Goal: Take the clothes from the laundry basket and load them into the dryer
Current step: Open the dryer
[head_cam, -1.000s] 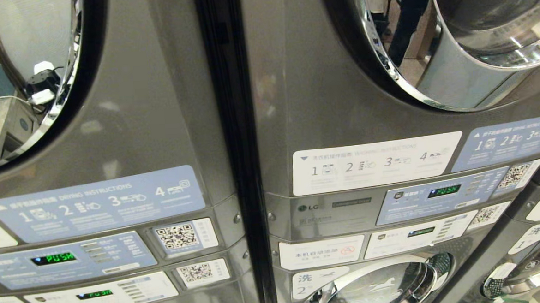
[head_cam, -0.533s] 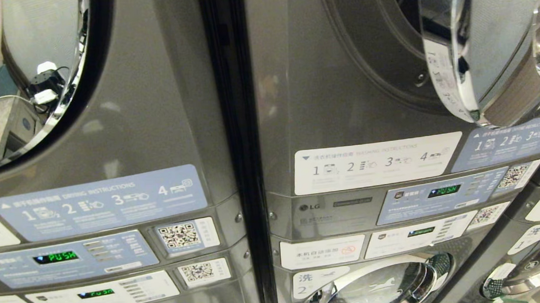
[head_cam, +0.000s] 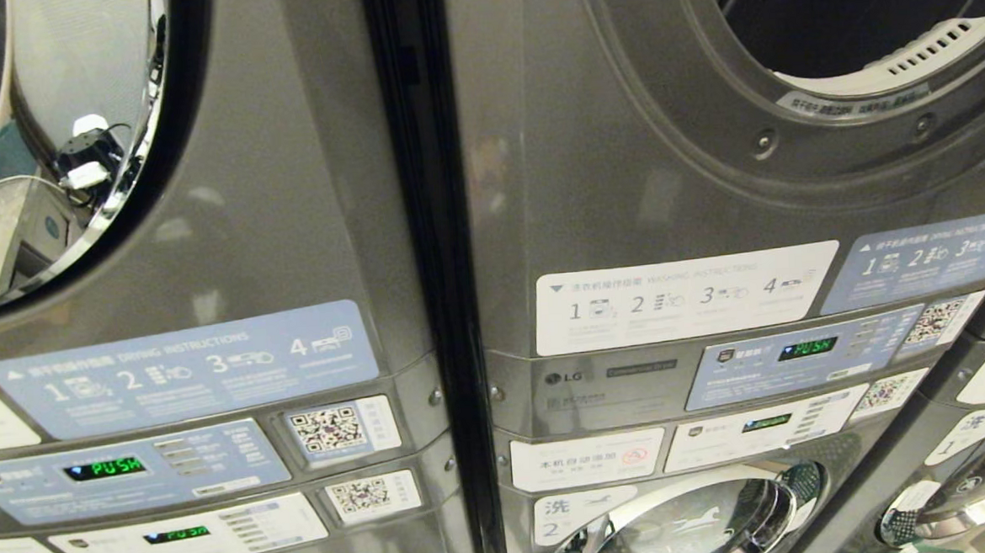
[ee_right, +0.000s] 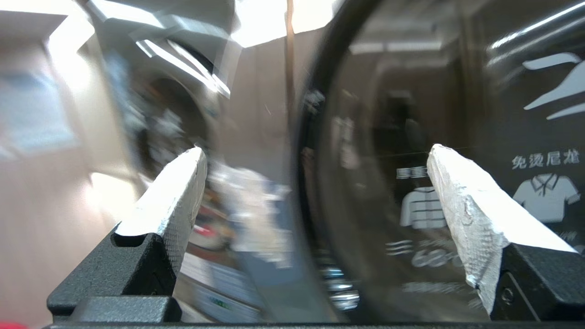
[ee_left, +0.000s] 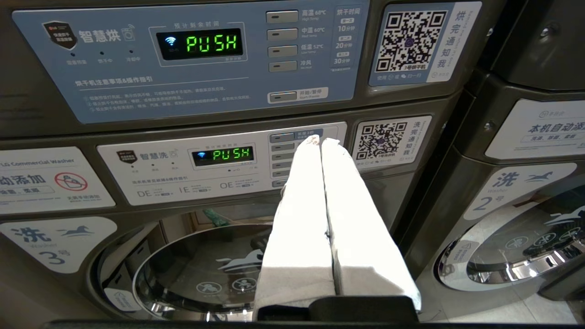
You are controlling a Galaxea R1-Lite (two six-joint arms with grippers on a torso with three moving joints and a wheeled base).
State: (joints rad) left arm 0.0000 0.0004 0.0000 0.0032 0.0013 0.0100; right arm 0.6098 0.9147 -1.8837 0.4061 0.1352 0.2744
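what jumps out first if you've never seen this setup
The dryer at the head view's upper right gapes open, its dark drum mouth bare above the white washing-instructions sticker. Green PUSH displays glow on the control panels of both grey stacks. The right pincer stands wide open and empty before a glass door with white clothing icons, while the left pincer is shut, pointing at a washer panel.
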